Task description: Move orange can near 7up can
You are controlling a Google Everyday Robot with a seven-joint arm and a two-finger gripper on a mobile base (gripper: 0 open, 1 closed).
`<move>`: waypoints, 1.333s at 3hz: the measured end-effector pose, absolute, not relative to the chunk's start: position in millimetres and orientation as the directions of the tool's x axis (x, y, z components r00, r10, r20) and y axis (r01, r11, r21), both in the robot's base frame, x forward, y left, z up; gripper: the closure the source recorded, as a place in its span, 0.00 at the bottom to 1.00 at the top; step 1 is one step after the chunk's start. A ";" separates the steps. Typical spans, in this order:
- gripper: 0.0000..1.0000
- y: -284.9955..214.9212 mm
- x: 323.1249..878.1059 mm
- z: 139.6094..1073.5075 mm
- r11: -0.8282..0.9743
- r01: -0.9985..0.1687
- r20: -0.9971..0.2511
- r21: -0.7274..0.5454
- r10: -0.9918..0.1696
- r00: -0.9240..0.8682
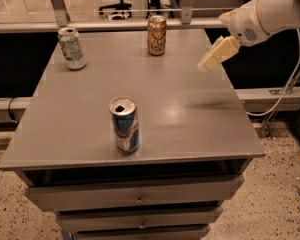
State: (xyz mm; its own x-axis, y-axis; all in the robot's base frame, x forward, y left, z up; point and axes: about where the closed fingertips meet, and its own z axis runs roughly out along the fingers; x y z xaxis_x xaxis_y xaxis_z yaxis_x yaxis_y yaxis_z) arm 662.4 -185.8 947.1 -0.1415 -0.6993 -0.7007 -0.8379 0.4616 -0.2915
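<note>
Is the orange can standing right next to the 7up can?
No, the orange can stands well apart from the 7up can, and the gripper hovers over the right side of the table.

- The claw was pale cream-yellow, a blunt wedge tapering toward its tip; it hung above the right side of the bench.
- The wrist housing behind it was a rounded white shell with a small patch of dotted holes.
- The arm was smooth, thick and white, with a darker seam between its sections.
</note>
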 end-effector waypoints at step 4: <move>0.00 -129.2 818.9 926.1 0.638 -0.752 -0.940 -0.167 -0.333 -0.074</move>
